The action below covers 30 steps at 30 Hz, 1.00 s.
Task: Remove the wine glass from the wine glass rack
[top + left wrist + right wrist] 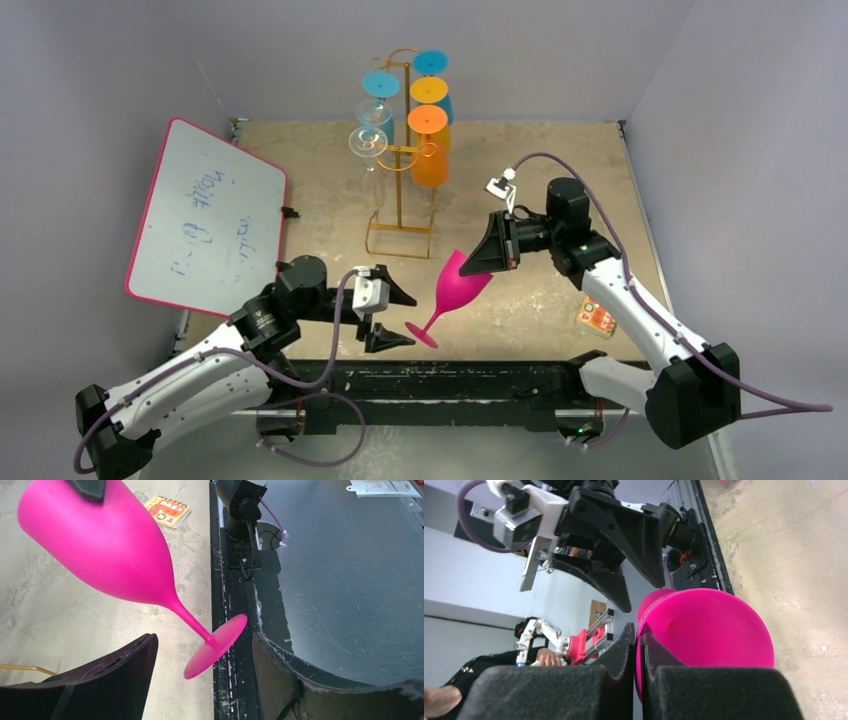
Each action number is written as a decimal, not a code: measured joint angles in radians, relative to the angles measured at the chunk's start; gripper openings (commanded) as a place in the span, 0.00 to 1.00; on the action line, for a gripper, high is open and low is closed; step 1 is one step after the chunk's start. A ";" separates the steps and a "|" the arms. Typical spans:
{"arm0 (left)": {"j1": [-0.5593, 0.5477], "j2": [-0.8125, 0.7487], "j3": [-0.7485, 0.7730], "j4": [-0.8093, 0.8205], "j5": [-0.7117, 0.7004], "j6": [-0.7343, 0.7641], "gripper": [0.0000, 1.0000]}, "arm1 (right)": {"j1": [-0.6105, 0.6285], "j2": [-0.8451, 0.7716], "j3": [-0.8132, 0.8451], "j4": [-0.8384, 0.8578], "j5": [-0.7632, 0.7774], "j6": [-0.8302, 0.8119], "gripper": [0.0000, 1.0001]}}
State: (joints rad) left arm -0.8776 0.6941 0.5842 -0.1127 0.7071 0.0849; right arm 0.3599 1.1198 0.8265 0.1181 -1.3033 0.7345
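The pink wine glass (pixel 462 283) is already off the rack (pixel 400 200). It hangs tilted over the front of the bench (pixel 560 200), with the bowl up and to the right and the foot down and to the left, close to the front edge. From the left wrist view the foot seems to be clear of the surface. The right end effector (pixel 480 266) is pressed together on the rim of the bowl, one finger inside the wall and one outside. The left end effector (pixel 404 318) is spread, its fingers standing on either side of the foot with a gap on both sides, so it pinches nothing.

Further back the rack stands upright in the middle of the bench, well apart from the pink glass. Orange glasses (pixel 430 160), blue glasses (pixel 381 85) and clear glasses (pixel 368 142) hang upside down from its hooks. A whiteboard (pixel 205 220) lies at the left and a small card (pixel 597 315) sits near the right arm.

The lift from the rack looks done, and the glass now rests with the right arm alone. Next, the left arm likely needs to draw back without clipping the foot. The right arm then has to turn the glass upright and lower its foot flat onto bare bench. A pinch on a thin, smooth rim can slip or let the glass swing, so this calls for a slow move
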 measured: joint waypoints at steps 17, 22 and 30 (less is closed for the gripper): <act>0.000 -0.256 -0.066 -0.009 -0.619 -0.226 0.82 | 0.003 -0.195 0.027 -0.427 0.832 -0.204 0.00; 0.000 -0.325 -0.076 -0.025 -0.949 -0.378 0.90 | 0.004 -0.256 0.057 -0.486 1.117 -0.215 0.00; 0.000 -0.266 -0.033 -0.200 -1.466 -0.637 0.93 | 0.003 -0.155 0.161 -0.545 1.443 -0.257 0.00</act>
State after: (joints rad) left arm -0.8772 0.4282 0.5510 -0.3126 -0.7589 -0.5522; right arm 0.3634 0.9649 0.9878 -0.4271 0.1398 0.4778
